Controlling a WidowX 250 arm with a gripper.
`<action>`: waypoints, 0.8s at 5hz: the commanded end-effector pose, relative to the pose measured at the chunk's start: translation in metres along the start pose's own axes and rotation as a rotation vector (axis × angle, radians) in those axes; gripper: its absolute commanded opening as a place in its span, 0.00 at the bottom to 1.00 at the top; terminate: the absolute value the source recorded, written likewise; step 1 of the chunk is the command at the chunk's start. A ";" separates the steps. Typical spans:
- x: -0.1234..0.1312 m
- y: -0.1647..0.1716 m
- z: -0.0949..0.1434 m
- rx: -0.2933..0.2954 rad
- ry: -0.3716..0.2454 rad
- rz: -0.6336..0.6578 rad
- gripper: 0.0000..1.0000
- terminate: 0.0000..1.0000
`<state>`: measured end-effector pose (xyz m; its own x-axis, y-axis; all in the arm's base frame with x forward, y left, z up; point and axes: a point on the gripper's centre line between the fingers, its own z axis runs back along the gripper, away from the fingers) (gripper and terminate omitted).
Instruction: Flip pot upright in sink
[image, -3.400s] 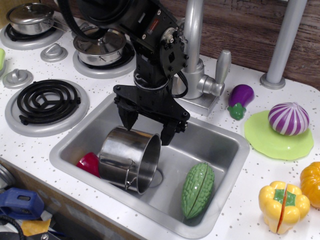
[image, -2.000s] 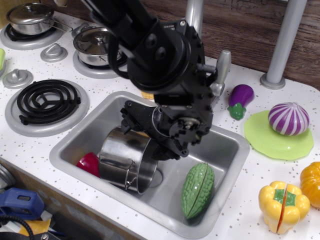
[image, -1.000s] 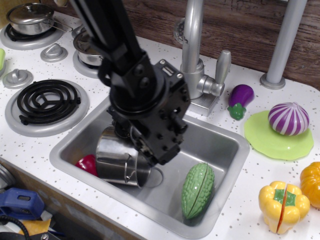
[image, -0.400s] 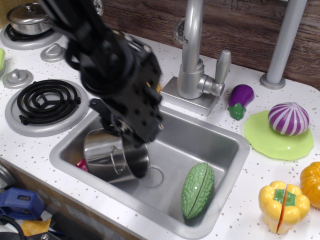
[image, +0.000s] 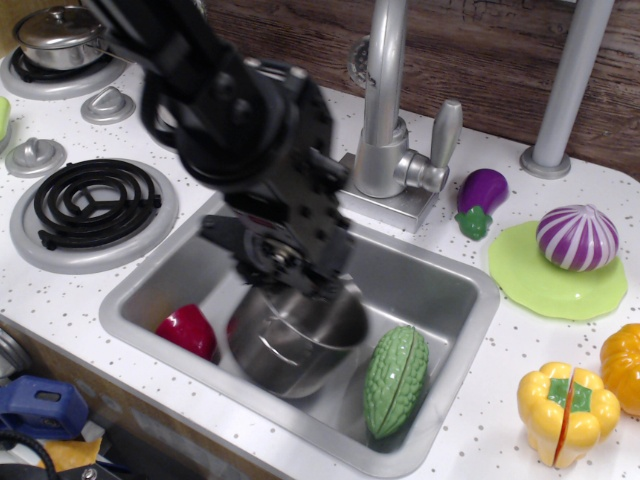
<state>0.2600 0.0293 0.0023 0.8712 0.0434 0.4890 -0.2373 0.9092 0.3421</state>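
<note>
The shiny steel pot (image: 295, 350) stands almost upright in the middle of the sink (image: 430, 295), mouth facing up, slightly blurred. My black gripper (image: 288, 272) reaches down from the upper left and is shut on the pot's back rim; its fingertips are blurred and partly hidden behind the wrist. The pot's handles do not show clearly.
In the sink, a red toy (image: 188, 330) lies left of the pot and a green gourd (image: 396, 380) right of it. The faucet (image: 385, 110) stands behind. A coil burner (image: 95, 200) is at the left. An eggplant (image: 481, 198), an onion (image: 577, 237) and a yellow pepper (image: 565, 410) are at the right.
The pot lay on its side at the sink's left over the red toy. My gripper came down, took its rim, and swung it right and mouth-up into the sink's middle.
</note>
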 end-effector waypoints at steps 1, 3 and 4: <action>0.005 -0.001 -0.002 -0.045 -0.131 0.105 0.00 0.00; 0.006 0.001 -0.005 -0.069 -0.139 0.090 1.00 0.00; 0.006 0.001 -0.005 -0.069 -0.139 0.090 1.00 0.00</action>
<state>0.2635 0.0319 -0.0032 0.7933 0.0654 0.6053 -0.2659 0.9316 0.2478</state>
